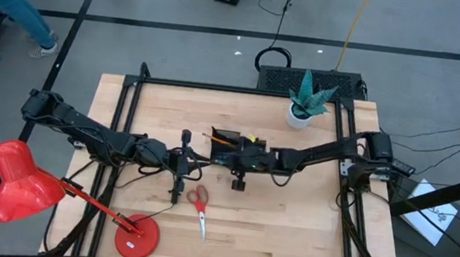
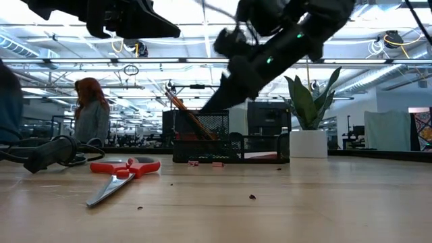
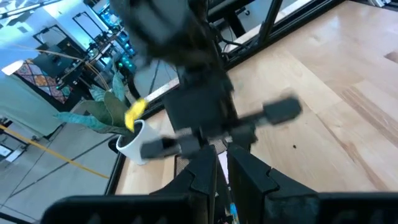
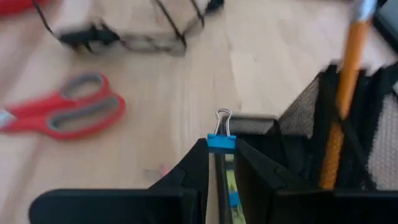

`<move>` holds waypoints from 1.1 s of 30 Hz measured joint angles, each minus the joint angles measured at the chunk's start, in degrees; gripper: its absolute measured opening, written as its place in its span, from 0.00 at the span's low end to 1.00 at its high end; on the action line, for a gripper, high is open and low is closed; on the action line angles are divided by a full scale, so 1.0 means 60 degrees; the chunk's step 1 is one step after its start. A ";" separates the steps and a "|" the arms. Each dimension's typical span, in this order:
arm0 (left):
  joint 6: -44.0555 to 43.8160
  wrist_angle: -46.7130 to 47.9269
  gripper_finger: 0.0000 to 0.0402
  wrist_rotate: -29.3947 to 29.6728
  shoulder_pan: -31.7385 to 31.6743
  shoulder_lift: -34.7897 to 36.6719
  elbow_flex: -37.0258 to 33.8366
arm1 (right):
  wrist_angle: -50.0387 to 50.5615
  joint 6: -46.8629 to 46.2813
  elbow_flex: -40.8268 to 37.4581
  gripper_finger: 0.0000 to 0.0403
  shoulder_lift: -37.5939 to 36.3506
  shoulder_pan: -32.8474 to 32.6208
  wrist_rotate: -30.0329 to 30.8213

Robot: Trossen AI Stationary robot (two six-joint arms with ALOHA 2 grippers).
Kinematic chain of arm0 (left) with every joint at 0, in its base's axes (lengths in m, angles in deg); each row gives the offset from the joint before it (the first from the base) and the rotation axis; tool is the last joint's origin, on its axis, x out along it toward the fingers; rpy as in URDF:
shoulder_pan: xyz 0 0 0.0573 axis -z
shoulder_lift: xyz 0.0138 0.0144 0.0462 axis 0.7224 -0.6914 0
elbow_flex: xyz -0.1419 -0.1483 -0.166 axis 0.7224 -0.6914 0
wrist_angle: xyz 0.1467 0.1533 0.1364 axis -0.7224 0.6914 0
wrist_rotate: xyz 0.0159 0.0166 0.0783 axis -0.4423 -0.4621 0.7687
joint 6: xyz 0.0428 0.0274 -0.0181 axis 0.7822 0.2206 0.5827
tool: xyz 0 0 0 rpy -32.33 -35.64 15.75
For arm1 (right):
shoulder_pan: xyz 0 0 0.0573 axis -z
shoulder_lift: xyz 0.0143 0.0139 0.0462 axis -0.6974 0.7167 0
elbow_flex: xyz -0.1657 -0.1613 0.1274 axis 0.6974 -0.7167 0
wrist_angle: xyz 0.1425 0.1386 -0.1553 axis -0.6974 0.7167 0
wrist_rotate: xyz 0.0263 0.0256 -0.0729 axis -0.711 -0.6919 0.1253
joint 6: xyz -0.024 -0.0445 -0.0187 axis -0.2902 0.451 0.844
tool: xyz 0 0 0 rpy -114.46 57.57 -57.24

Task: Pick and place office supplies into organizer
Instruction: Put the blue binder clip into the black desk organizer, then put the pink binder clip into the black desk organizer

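The organizer [image 1: 229, 139], a black mesh tray, stands mid-table with an orange pencil [image 4: 343, 93] leaning in its taller compartment [image 4: 323, 124]. My right gripper [image 4: 221, 149] reaches in from the table's right and hovers at the organizer's near side, shut on a small blue binder clip [image 4: 221, 142]. My left gripper [image 3: 222, 168] hangs just left of the organizer [image 1: 199, 161], facing the right arm, its fingers slightly open with nothing seen between them. Red-handled scissors [image 1: 199, 206] lie flat on the wood nearer the front edge. My right gripper pinches the clip's blue body [image 4: 221, 143] between its two fingertips. The clip's silver wire loop [image 4: 222, 117] sticks out ahead of the fingers. The fingers slant down from the table's right. The clip is lifted clear, beside the organizer's low compartment [image 4: 252, 124].
A white plant pot [image 1: 302, 115] stands at the back right of the table. A red desk lamp [image 1: 19, 183] with its round base [image 1: 135, 237] occupies the front left corner. Black cables [image 2: 47, 154] lie left of the scissors. Small pink bits [image 2: 206, 163] lie before the organizer. A person walks beyond the table [image 1: 20, 4].
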 joint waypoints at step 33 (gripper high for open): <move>0.0040 0.0137 0.12 0.0004 0.0055 0.0000 0.0000 | 0.0753 -0.0712 0.0424 0.38 0.0597 0.0528 0.0128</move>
